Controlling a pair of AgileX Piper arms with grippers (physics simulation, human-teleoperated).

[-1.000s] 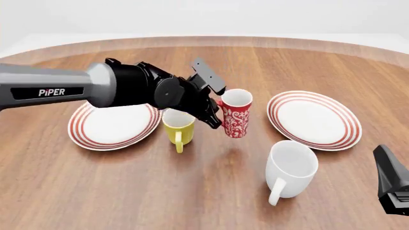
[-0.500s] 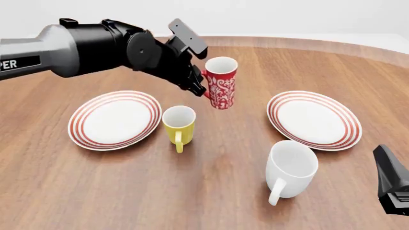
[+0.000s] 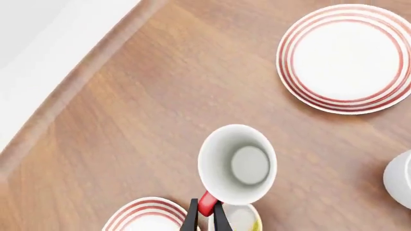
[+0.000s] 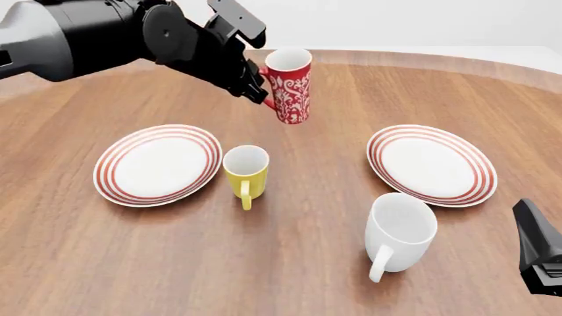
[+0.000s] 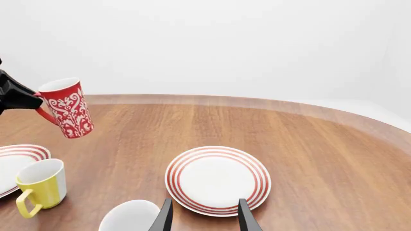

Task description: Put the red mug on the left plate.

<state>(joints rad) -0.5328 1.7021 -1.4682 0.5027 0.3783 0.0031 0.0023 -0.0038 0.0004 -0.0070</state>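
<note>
While the left gripper [image 4: 256, 89] pinches the red mug [image 4: 289, 84] by its handle, fingers closed tight, mug hangs high above the table, beyond the yellow mug [image 4: 245, 172]. Carry leftward over the left plate [image 4: 158, 164], keep upright, descend slowly, release centred.

a simulated tabletop test scene rather than a real room: the rectangular wooden table [image 4: 290, 263] has a smooth, evenly lit grain and sits before a blank, featureless white backdrop with no walls, furniture or fittings. the crockery looks rendered and spotless: two red-ringed plates [image 4: 158, 164] [image 4: 432, 164], a yellow mug [image 4: 245, 170], a white mug [image 4: 401, 230] and a red patterned mug [image 4: 289, 85]. a black and grey robot arm [image 4: 105, 33] reaching over the table points to a robotics setup
</note>
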